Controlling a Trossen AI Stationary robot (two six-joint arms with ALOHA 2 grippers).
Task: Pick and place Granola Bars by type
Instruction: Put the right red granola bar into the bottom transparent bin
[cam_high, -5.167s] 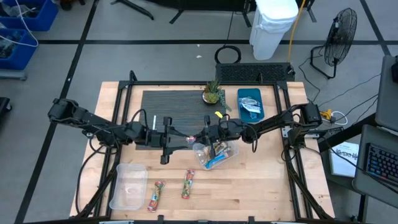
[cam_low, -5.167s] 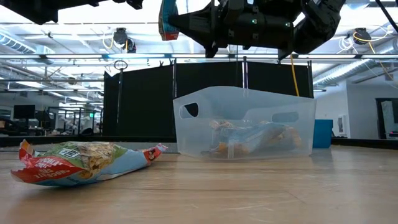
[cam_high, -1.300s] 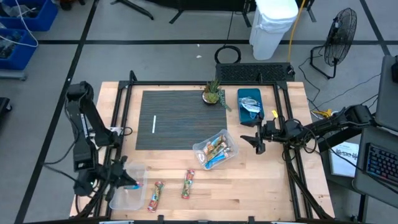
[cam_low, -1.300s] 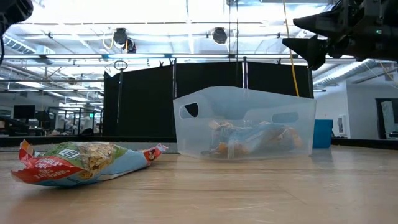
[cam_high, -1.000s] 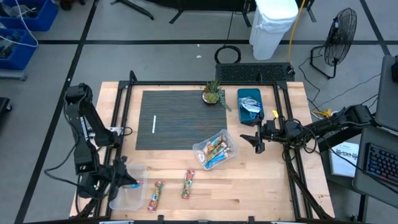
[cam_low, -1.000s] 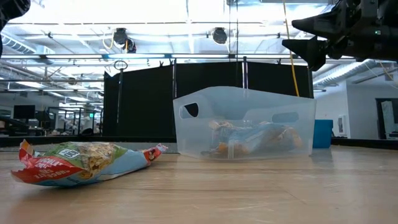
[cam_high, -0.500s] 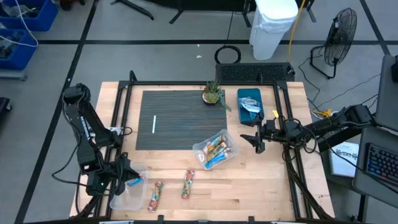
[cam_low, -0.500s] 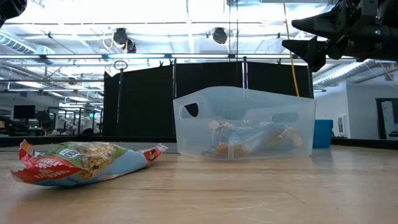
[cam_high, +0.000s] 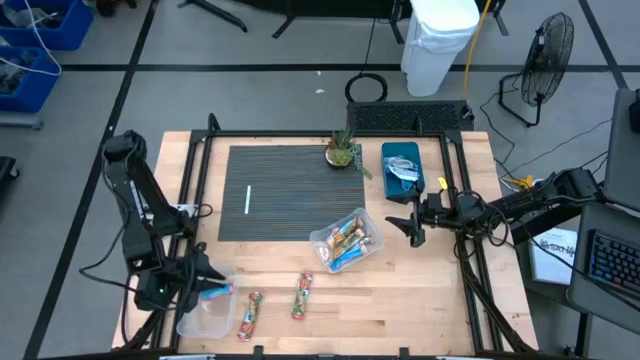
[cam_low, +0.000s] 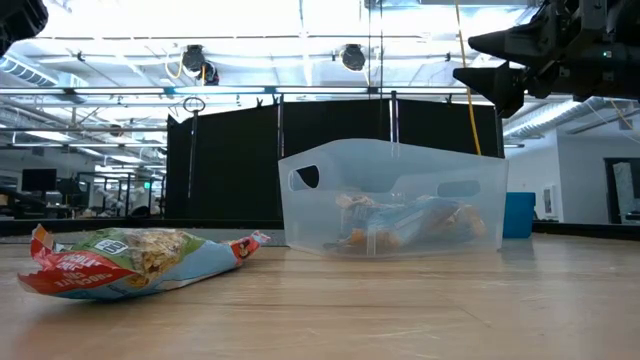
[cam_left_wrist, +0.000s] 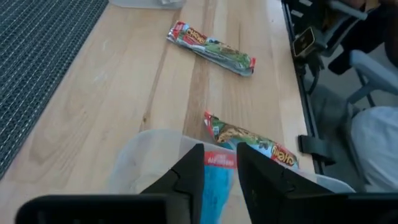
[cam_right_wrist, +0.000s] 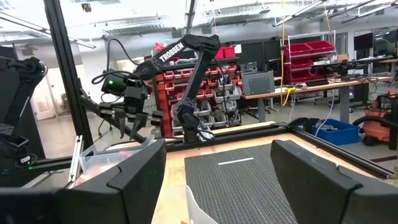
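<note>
My left gripper (cam_high: 208, 284) hangs over an empty clear bin (cam_high: 203, 318) at the table's near left. In the left wrist view a blue granola bar (cam_left_wrist: 217, 182) shows in the gap between its fingers, which stand apart, above the bin (cam_left_wrist: 149, 158). Two orange-red-green bars (cam_high: 250, 315) (cam_high: 302, 296) lie flat on the wood beside that bin. A second clear bin (cam_high: 347, 240) in the middle holds several bars. My right gripper (cam_high: 413, 226) waits open, raised off the table, to the right of the middle bin. My left gripper has the blue bar's red-edged end (cam_left_wrist: 217, 159) between its two fingers, which come slanting down from above, lying along the bar. I cannot tell whether the fingers touch the bar. The bar's lower part is hidden below the picture's edge.
A dark ribbed mat (cam_high: 290, 190) with a white strip (cam_high: 247, 199) covers the far middle. A small potted plant (cam_high: 342, 150) and a blue bin (cam_high: 403, 165) with silvery packets stand at the far right. Bare wood lies along the near right.
My left gripper's fingers are starting to spread apart over the near-left bin, with the blue bar still showing at their tips. The bars on the table lie as before.
</note>
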